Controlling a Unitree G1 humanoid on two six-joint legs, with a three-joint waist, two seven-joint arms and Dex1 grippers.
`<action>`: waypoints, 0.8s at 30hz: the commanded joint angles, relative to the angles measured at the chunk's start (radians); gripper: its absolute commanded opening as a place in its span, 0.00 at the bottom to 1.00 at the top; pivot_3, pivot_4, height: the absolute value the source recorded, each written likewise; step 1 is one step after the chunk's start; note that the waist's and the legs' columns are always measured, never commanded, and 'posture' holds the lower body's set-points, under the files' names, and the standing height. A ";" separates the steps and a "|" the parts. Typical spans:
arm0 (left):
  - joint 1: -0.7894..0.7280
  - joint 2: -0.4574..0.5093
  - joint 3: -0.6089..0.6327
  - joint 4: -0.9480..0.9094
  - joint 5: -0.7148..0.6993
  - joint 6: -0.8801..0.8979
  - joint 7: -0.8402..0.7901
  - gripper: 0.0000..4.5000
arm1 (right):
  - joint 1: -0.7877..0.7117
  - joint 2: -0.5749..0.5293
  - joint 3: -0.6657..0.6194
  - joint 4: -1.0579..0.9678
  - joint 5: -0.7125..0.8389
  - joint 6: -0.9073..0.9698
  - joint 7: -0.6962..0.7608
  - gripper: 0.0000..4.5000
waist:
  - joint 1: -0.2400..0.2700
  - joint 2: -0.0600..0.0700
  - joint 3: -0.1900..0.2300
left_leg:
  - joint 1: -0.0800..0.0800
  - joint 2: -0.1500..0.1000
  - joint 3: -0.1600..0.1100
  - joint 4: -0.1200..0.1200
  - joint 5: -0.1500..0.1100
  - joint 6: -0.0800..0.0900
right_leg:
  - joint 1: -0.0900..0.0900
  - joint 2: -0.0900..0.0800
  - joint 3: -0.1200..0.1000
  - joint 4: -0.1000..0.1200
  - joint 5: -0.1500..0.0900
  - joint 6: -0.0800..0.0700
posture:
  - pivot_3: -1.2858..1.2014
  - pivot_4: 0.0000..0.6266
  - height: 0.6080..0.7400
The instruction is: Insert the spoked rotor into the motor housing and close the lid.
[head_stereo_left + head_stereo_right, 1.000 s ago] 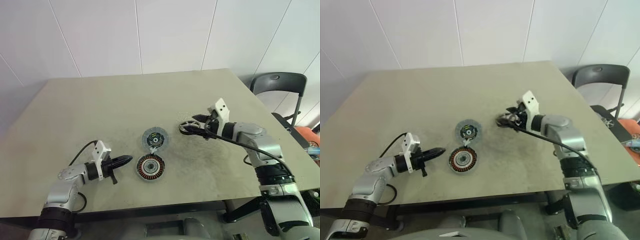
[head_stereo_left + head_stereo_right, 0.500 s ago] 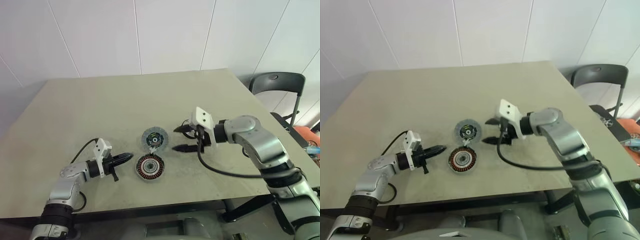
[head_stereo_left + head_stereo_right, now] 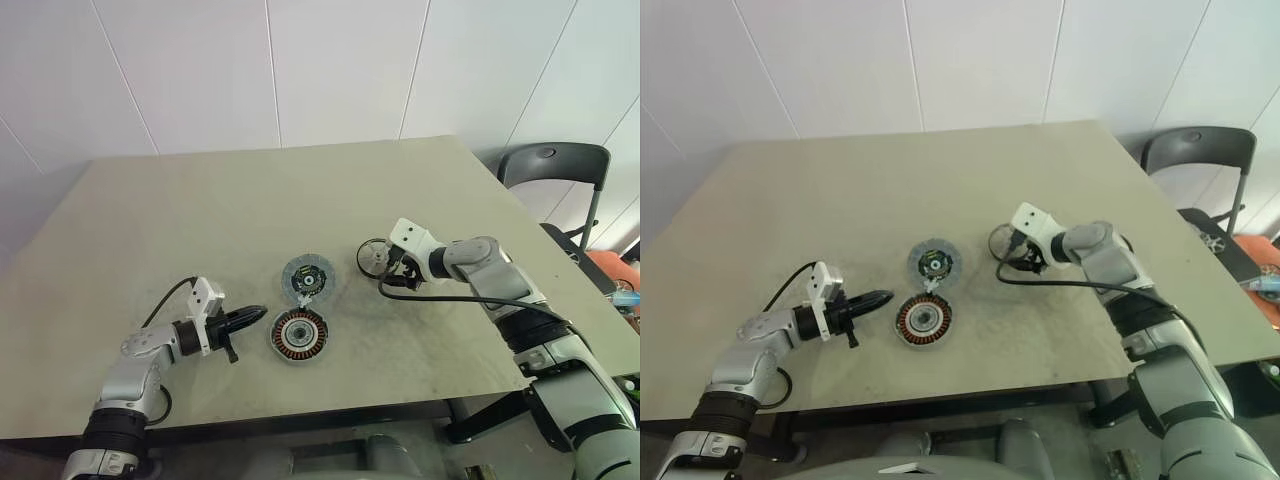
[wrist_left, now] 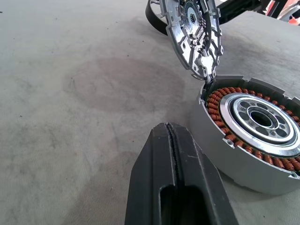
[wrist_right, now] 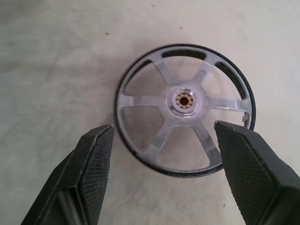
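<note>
Two open right hand [image 5: 164, 140] fingers flank spoked rotor [image 5: 183, 108].

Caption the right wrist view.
Open right pincer poised above small silvery spoked rotor with dark rim, flat on grey table.

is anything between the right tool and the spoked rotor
Nothing visible. The right tool is open, its fingers spread on either side of the spoked rotor, which lies flat on the table with only bare tabletop in the gap. The motor housing and its raised lid sit off to the side.
</note>
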 commanded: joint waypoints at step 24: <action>-0.010 -0.003 0.001 -0.027 0.005 -0.003 0.024 0.00 | 0.021 0.071 -0.076 0.019 0.004 -0.010 -0.013 0.32 | -0.008 0.000 -0.001 | 0.001 0.000 0.000 0.000 0.000 0.000 | 0.001 0.000 0.000 0.001 0.000 0.000 | 0.52 0.00 1.00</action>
